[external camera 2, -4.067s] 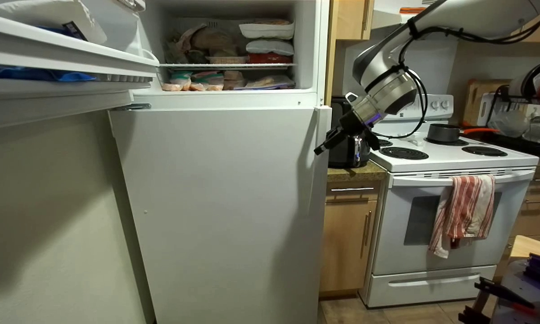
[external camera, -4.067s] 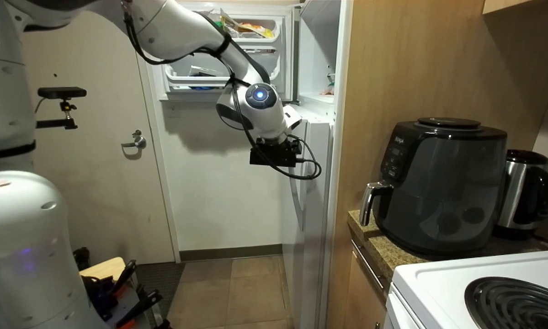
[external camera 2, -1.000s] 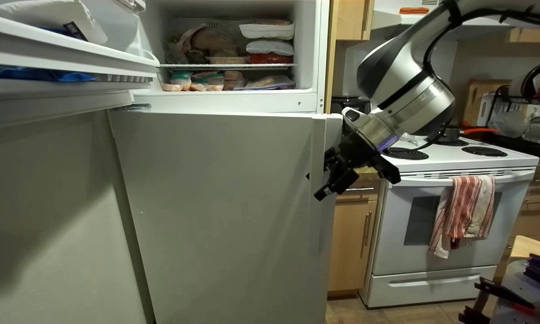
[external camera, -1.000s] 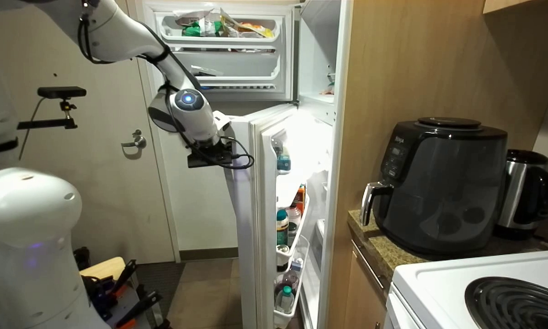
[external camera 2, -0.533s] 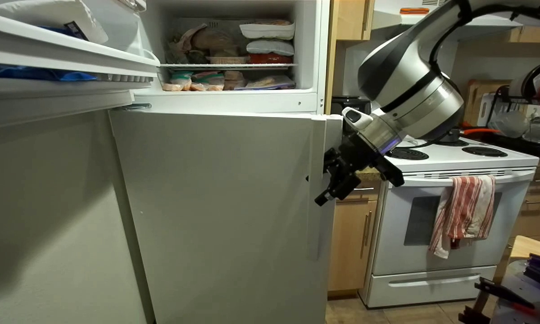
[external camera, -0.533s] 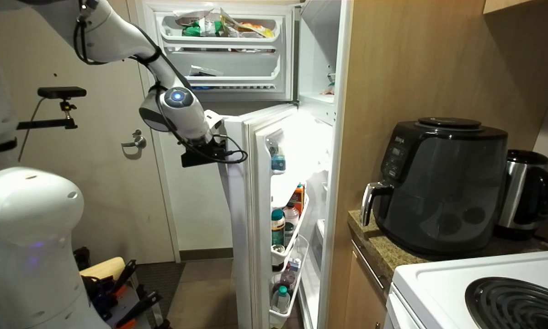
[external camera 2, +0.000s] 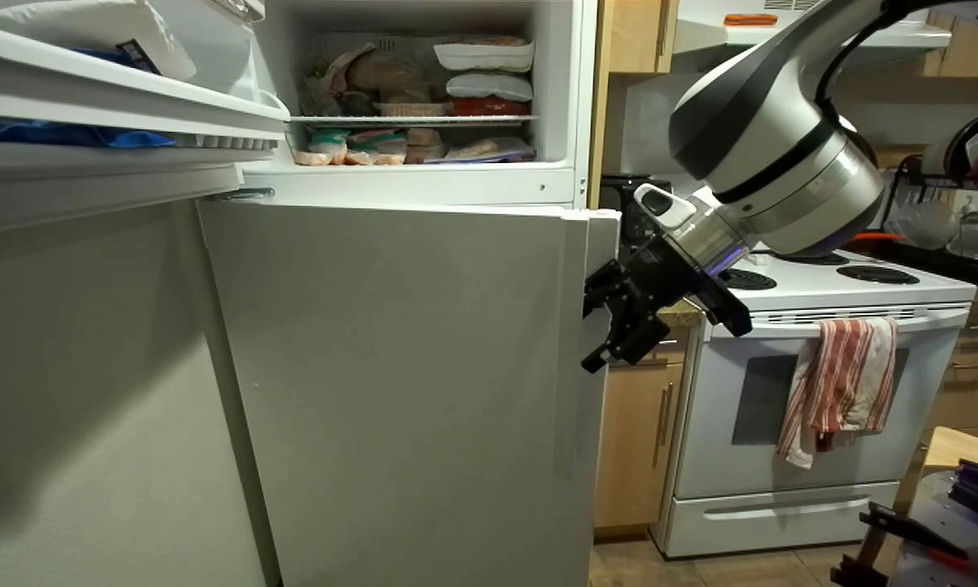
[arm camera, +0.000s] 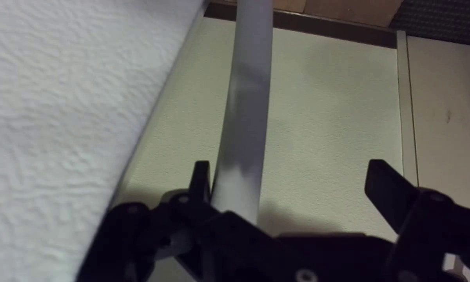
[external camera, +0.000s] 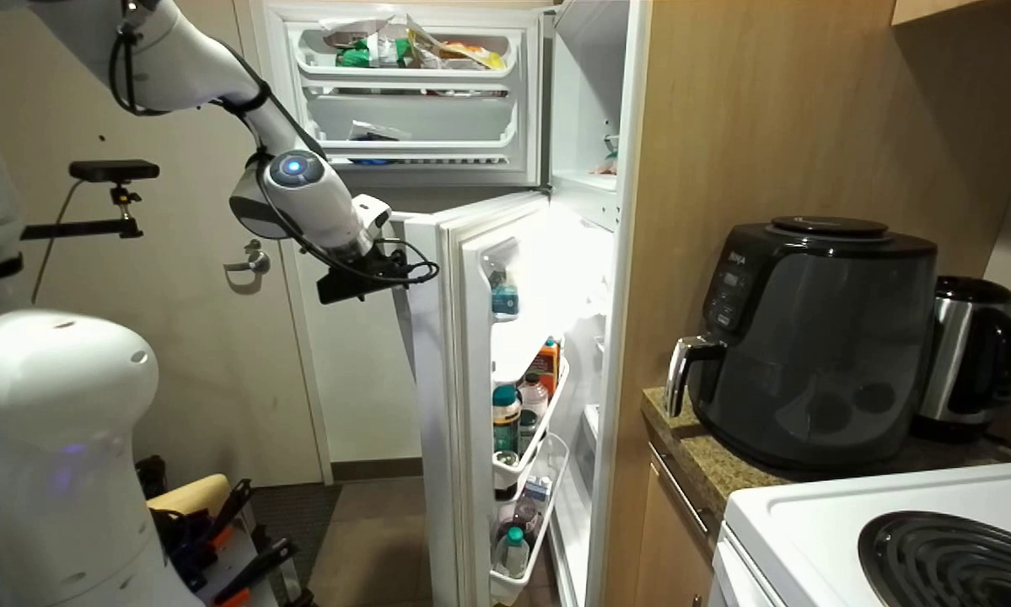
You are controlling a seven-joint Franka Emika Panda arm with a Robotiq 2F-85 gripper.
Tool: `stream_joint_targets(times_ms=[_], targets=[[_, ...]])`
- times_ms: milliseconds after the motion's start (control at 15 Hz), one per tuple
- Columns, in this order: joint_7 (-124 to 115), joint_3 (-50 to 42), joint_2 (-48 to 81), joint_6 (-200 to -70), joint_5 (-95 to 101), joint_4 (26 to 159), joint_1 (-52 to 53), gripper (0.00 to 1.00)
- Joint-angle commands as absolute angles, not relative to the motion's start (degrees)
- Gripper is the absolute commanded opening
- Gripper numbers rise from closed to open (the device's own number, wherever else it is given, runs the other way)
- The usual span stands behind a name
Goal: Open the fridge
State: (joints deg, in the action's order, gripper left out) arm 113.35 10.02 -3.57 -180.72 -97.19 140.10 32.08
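Note:
The white fridge has its small upper door swung wide. Its larger lower door is swung partway out, and in an exterior view lit door shelves with bottles show behind it. A pale upright handle runs along this door. In the wrist view my gripper stands open around the handle, which lies close beside the left finger, whether touching I cannot tell. The right finger is well apart from it. In an exterior view the black gripper is at the door's free edge.
A black air fryer and a kettle sit on the counter beside the fridge. The white stove with a hanging towel adjoins it. A tool cart stands near the robot's base; a wall flanks the fridge.
The lower door, closed against the fridge about four seconds ago, has swung out and moved slightly further this last second. My gripper has drawn back, and its far fingertip no longer peeks past the handle.

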Motion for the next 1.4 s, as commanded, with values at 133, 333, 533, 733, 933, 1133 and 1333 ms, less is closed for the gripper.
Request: stream_joint_targets(times_ms=[133,333,533,733,933,1133,1333], targets=[[109.99,12.20,-8.94,-187.22,-96.35,146.71,34.41,1.00],[109.32,12.95,-8.82,-189.96,-96.69,148.33,35.57,1.00],[100.92,17.36,-9.29,-191.95,-89.01,152.18,31.92,1.00],[91.34,18.17,-8.41,-194.80,-78.94,155.96,27.75,1.00],[99.08,13.64,-7.49,-198.83,-85.84,155.95,26.39,1.00],[104.27,12.52,-8.28,-198.27,-86.10,156.35,14.88,1.00],[106.71,10.55,-6.45,-198.08,-84.30,153.54,7.85,1.00]])
